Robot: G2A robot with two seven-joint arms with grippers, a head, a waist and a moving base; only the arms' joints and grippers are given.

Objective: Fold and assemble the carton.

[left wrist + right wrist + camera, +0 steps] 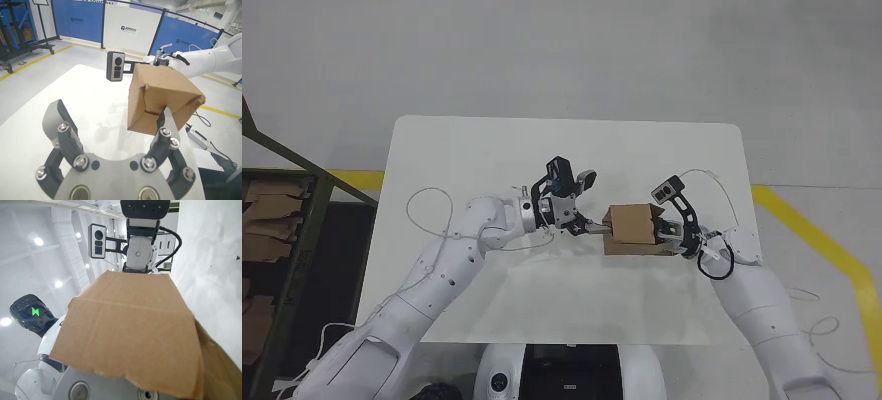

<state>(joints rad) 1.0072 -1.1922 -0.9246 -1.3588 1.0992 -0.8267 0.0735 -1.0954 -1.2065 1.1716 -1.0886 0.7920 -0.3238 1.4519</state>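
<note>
carton (632, 225): boxed up, over table (492, 150) centre, between both arms | left gripper (113, 106): fingers (168, 117) wide open, one tip in end-flap slot | right gripper (679, 238): grip cannot tell | remaining: likely flap tuck

A logo with lettering stands on the white panel (128, 22) and the blue panels (79, 19).
</note>
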